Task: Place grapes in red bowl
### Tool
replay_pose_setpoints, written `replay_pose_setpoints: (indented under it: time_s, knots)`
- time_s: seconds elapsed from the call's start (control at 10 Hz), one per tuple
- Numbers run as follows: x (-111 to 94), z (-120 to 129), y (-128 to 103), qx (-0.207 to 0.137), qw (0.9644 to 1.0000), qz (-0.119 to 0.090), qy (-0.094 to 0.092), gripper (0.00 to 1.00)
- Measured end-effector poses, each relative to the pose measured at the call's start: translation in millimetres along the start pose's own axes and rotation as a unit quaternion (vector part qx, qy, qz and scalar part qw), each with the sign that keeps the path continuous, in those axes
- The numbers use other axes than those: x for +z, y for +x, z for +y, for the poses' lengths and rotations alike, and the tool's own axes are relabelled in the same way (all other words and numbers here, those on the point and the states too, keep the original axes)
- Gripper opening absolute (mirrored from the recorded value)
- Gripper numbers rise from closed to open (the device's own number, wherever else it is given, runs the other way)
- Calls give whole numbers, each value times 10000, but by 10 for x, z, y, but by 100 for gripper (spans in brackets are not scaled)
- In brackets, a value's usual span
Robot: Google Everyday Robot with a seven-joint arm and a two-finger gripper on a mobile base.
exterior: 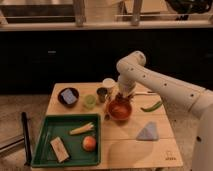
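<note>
The red bowl (120,111) stands on the wooden table, right of the cups. My gripper (120,98) hangs at the end of the white arm, straight over the bowl and well above its rim. A dark reddish-purple lump, the grapes (120,106), shows by the gripper. I cannot tell whether the gripper still touches them.
Left of the bowl are a dark cup (102,94), a white cup (109,84), a green cup (89,101) and a dark bowl with a blue object (68,96). A green tray (46,136) holds an orange-red fruit (89,143). A green pod (151,106) and blue cloth (148,132) lie right.
</note>
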Motion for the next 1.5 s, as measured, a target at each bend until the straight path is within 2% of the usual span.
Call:
replay_pose_setpoints:
  time_s: [0.5, 0.9, 1.2, 1.5]
  knots:
    - [28, -3, -28, -141, 9993, -236, -250, 7]
    - [70, -6, -61, -261, 9975, -393, -523, 7]
    - [48, 19, -83, -238, 9971, -472, -553, 7]
    - [13, 87, -105, -93, 9971, -567, -489, 7]
